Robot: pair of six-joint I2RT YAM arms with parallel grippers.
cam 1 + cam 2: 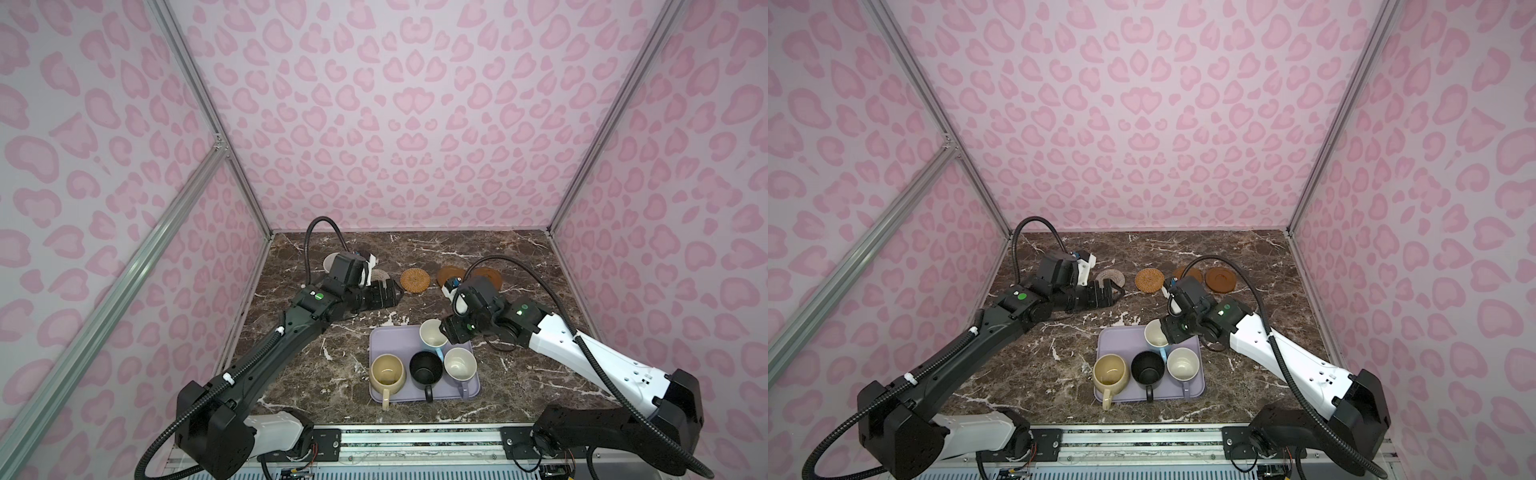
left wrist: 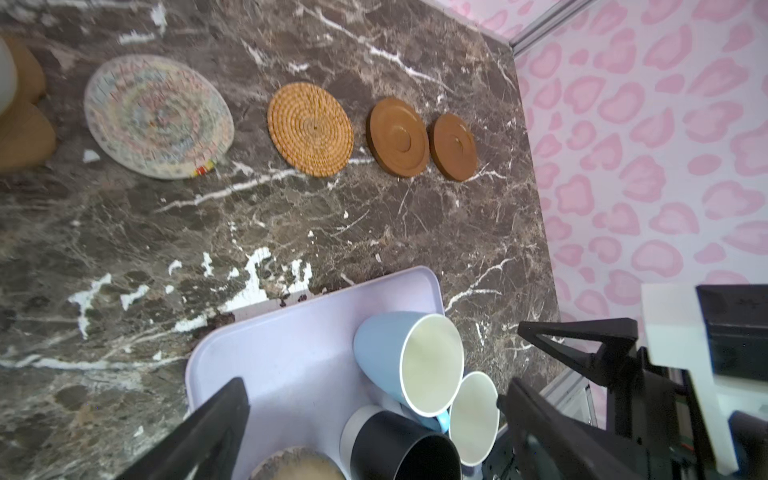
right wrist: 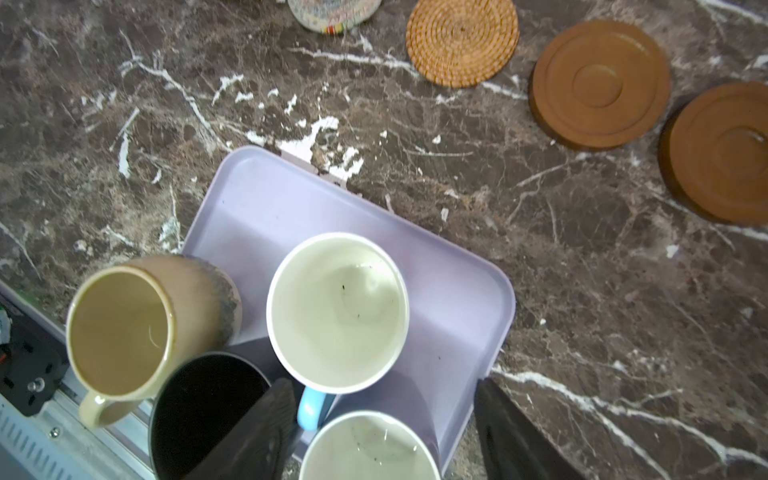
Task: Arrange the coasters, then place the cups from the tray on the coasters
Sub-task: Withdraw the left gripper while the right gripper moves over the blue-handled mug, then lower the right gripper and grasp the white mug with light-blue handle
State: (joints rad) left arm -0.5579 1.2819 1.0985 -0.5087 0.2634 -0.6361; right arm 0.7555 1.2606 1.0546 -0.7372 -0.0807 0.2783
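Left end effector (image 1: 397,294) overlaps whitish coaster (image 1: 381,274) overhead, not from wrist.

Blue-handled mug (image 3: 336,311) on tray (image 3: 457,291) (white inside); rattan coaster (image 3: 462,41) well apart.

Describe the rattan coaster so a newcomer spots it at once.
Start at the dark marble table; look along its far side, beyond the lavender tray. There the rattan coaster sits in a row between a whitish woven mat and two brown wooden discs: the only orange-tan coiled weave.
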